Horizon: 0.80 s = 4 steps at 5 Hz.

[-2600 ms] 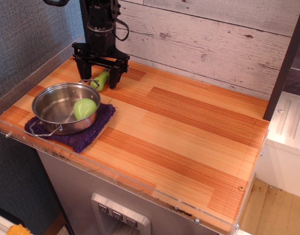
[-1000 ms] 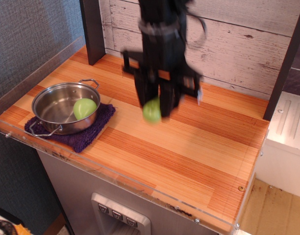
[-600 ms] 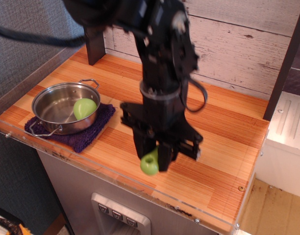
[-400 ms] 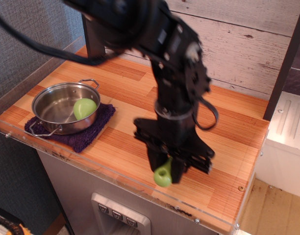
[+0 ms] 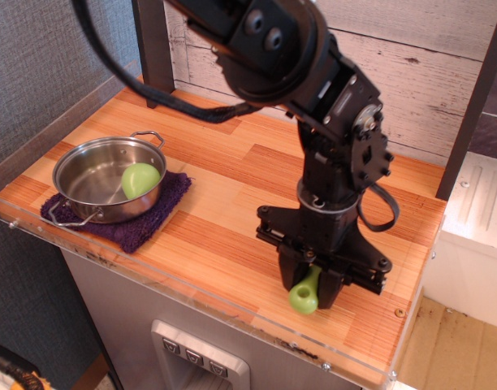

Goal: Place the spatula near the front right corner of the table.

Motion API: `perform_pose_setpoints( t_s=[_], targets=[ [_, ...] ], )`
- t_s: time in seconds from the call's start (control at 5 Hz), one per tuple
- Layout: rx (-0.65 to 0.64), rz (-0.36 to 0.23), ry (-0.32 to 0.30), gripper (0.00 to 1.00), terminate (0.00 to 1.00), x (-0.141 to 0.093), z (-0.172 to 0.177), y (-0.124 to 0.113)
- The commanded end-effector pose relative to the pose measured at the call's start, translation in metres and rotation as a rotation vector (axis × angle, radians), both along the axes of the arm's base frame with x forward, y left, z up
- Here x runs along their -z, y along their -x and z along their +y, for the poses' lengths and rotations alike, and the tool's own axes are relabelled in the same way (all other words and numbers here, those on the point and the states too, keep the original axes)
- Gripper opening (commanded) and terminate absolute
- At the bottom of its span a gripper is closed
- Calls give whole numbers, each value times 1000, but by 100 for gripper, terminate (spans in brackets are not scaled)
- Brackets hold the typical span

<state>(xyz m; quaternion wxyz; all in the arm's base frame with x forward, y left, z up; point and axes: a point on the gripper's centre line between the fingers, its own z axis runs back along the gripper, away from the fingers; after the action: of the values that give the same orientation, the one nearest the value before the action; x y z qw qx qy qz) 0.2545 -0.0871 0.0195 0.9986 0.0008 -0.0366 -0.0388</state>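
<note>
We hold the spatula clenched in our claw, handle hanging just below it, low over the surface toward its front right corner for set-down.

The table is wood, striped orange and pale, with a smooth satin finish; its rim is clear, glossy plastic. The pot is polished, reflective metal and rests on a dark purple cloth of rough, nubby texture. The spatula handle is smooth lime-green plastic. The gripper is matt black. The back wall is rough, whitewashed wood.
</note>
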Motion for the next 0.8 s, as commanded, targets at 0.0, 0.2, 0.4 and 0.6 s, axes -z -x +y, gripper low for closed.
perform_pose_setpoints(
  t_s=[0.0, 0.2, 0.4, 0.6],
  targets=[
    [31, -1, 21, 100, 0, -22, 5, 2],
    [55, 0, 17, 100, 0, -38, 9, -3],
    [69, 6, 14, 100, 0, -77, 34, -7],
    [-6, -29, -1, 100, 0, -107, 69, -4]
  ],
)
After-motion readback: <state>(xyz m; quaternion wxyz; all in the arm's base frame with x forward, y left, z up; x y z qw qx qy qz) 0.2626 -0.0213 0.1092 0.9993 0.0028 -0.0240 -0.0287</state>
